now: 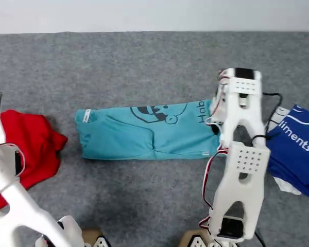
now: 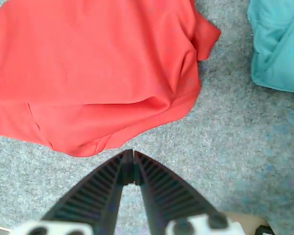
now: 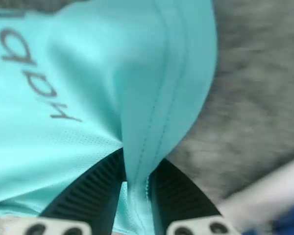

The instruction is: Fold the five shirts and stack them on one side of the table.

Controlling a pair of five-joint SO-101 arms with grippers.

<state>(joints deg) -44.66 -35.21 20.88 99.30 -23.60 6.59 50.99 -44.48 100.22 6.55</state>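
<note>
Centre of the high view: half-folded teal knit shirt; right tool pinches its frame-right edge fold. Looks light and limp, so grip doubled edges, not single layers. Left tool pressed together, empty.

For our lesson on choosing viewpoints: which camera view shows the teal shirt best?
The high view: the teal shirt lies almost whole, folded into a strip. The right wrist view shows its edge pinched in the right hand; the left wrist view catches one corner.

L end effector closed, R end effector pinching teal shirt
</note>
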